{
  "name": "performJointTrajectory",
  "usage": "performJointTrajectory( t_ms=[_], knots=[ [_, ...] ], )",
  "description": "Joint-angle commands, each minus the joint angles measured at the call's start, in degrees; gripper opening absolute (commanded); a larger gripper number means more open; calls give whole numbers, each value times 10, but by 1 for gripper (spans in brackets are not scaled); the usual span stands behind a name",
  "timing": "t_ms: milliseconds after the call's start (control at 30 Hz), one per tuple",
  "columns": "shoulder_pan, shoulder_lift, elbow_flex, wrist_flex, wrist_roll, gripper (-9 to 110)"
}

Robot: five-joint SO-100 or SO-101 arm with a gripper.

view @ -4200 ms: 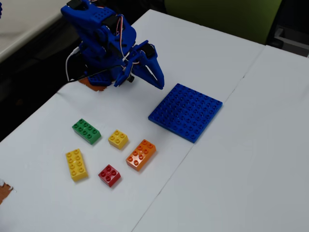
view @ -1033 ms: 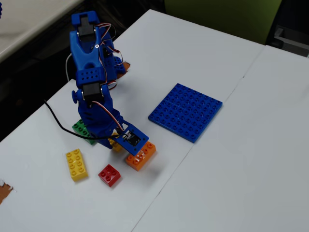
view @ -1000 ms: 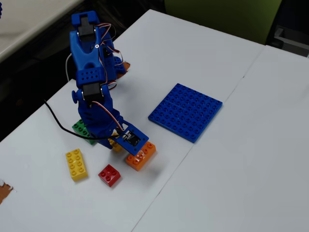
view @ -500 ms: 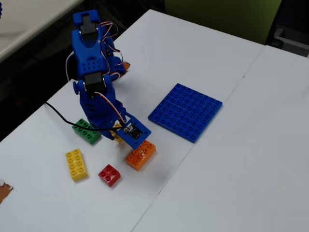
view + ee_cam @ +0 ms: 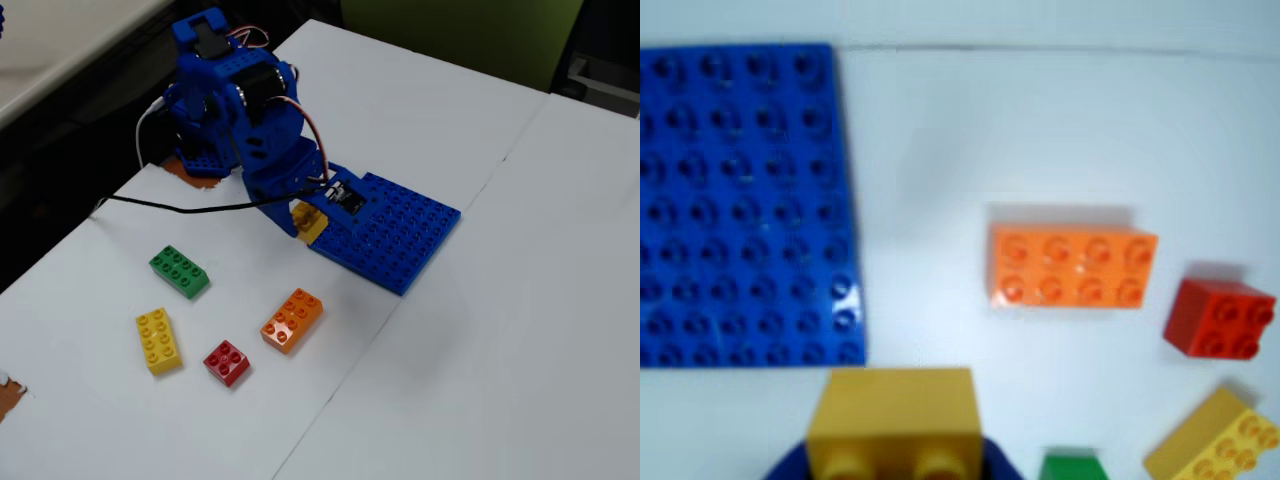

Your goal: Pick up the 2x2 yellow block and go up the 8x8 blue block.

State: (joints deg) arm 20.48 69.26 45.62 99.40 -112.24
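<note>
Small square yellow plastic brick [image 5: 309,221], studded: held off the table in the blue two-finger gripper [image 5: 312,222], jaws closed against its sides; it hangs just beside the near-left edge of the baseplate in the fixed view; in the wrist view the same brick [image 5: 892,420] fills the bottom edge, blue gripper parts showing at either lower corner.

Large flat square blue plastic baseplate [image 5: 392,236], stud grid uppermost: lies flat on the table, partly covered at its upper-left corner by the gripper in the fixed view; occupies the left part of the wrist view [image 5: 740,200].

Loose bricks on the table, all apart from one another: orange eight-stud brick [image 5: 292,319]; red four-stud brick [image 5: 227,361]; longer yellow eight-stud brick [image 5: 158,339]; green eight-stud brick [image 5: 179,271]; the orange [image 5: 1072,266], red [image 5: 1218,317] and longer yellow [image 5: 1210,445] bricks show in the wrist view, the green [image 5: 1072,467] only as a sliver at the bottom edge.

Blue plastic robot arm [image 5: 235,105]: stands at the table's far-left edge, bent forward over the surface; a black cable [image 5: 180,208] trails from it.

Surface: white table [image 5: 480,370], with a seam between two tops running diagonally past the baseplate; brown patches at the arm's base and at the lower-left edge.

Room: dark floor beyond the left edge; an olive-green panel [image 5: 460,35] behind the table.
</note>
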Motion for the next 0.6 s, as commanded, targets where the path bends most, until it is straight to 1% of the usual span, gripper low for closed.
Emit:
performJointTrajectory(
  t_ms=[0,300,567],
  knots=[
    [-46,37,-35,4,33,1],
    [-146,38,-48,6,101,0],
    [-227,18,-48,6,190,0]
  ],
)
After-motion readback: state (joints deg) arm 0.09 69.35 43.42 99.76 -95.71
